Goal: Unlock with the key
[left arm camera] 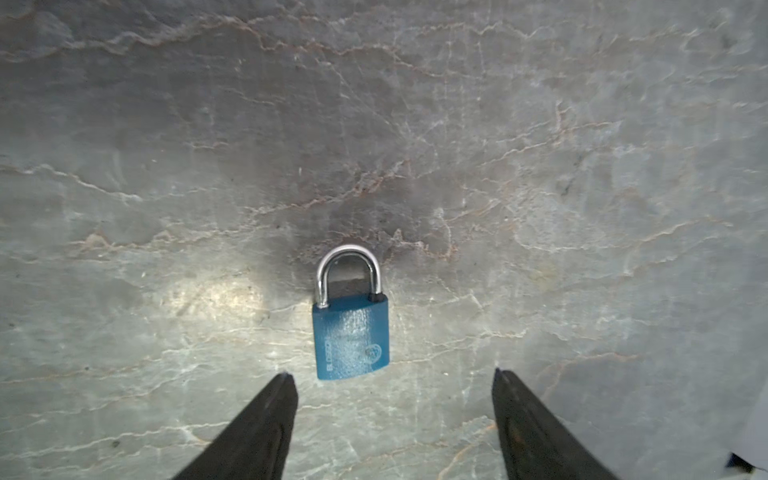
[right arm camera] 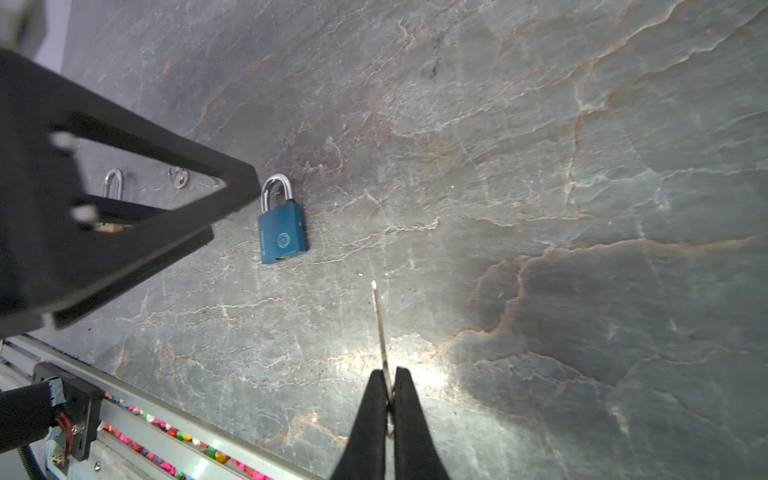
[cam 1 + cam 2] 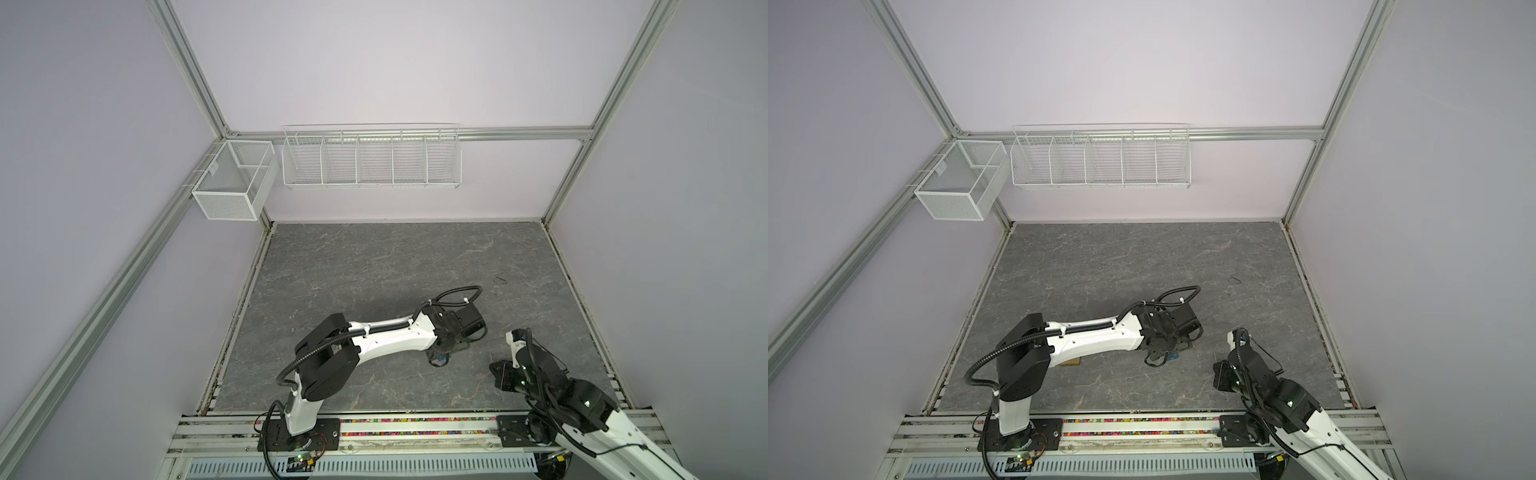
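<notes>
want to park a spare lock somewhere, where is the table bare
The far half of the table, between the back wall and the left arm, is almost bare. So is the front strip along the rail. Crowded: around the blue padlock, between the left pincer and the right pincer holding the key.

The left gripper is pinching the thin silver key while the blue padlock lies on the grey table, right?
No, the right gripper pinches the thin silver key, per the right wrist view; the blue padlock lies on the grey table.
</notes>
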You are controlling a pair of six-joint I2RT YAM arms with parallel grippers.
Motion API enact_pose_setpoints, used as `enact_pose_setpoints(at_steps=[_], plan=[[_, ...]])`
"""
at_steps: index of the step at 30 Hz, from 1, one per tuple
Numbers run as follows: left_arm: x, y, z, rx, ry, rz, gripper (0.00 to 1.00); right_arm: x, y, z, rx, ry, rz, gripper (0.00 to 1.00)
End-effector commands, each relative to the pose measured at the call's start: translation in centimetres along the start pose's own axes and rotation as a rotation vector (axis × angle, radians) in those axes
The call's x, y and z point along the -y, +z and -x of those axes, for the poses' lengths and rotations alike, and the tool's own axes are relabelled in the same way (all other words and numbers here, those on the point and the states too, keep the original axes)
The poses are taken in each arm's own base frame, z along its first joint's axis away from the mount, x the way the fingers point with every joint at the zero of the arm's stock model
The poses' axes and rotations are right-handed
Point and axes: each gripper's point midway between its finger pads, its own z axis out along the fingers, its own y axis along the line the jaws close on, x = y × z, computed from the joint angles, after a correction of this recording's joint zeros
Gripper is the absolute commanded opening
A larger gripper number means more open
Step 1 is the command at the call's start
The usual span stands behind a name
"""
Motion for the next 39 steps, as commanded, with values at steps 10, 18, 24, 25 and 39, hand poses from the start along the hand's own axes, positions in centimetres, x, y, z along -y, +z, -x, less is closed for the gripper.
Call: enact_pose_setpoints(at_steps=[10, 18, 24, 25, 39], plan=[[-3.2, 2.4, -0.6, -0.045, 0.025, 0.277, 0.64, -0.3, -0.4, -0.9, -0.005, 0.006, 0.064, 0.07], [-3.7, 3.3, -1.2, -0.089, 0.032, 0.33, 0.63, -0.5, -0.5, -0.8, -0.004, 0.0, 0.073, 0.07], [-4.6, 3.3, -1.3, -0.114, 0.026, 0.366, 0.63, -0.6, -0.5, -0.8, -0.003, -0.003, 0.079, 0.07], [-4.8, 3.2, -1.3, -0.113, 0.025, 0.369, 0.63, -0.6, -0.5, -0.8, -0.003, -0.002, 0.08, 0.07], [-4.5, 4.0, -1.7, -0.133, -0.054, 0.307, 0.55, -0.7, -0.4, -0.8, -0.006, -0.01, 0.082, 0.07]])
